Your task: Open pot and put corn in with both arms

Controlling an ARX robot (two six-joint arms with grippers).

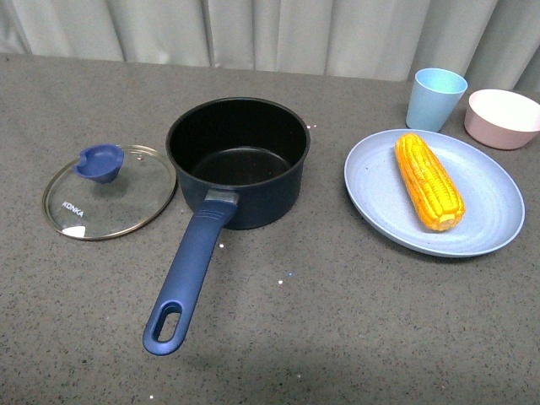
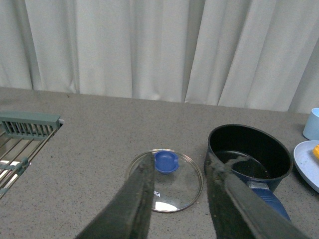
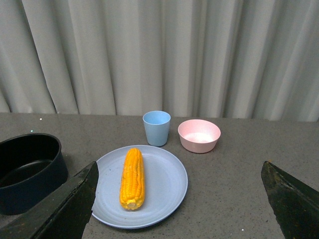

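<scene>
Left pincer [image 2: 180, 159]: two dark fingers [image 2: 142, 199] standing apart, nothing between them, above the grey speckled desk [image 1: 337, 321].
- Nearest, just past its fingertips: round glass lid [image 2: 167, 181] with metal rim and blue knob, lying flat on the desk, knob up.
- Next, towards the robot's right of that lid and just beside it: dark navy-blue round pot [image 2: 249, 154], uncovered, black inside with nothing in it. Its long blue handle [image 1: 190, 270] points back towards the robot, loop hole at the near end.
- Off to the other side: grey-green slatted rack [image 2: 30, 124] at the desk edge.

Right pincer [image 3: 179, 167]: two dark fingers [image 3: 75, 204] set wide apart, gripping nothing.
- Nearest, ahead between the fingers: pale blue round plate [image 3: 164, 184] carrying the yellow-orange corn [image 3: 132, 178] cob, which lies lengthwise, pointing away from the pincer. The corn is well apart from the pot.
- Farther, past the plate's far rim: light blue plastic cup [image 3: 156, 128], upright.
- Beside the cup: pale pink round bowl [image 3: 199, 135], upright.
- Farthest: pleated off-white curtain [image 3: 199, 55] behind the desk.
</scene>
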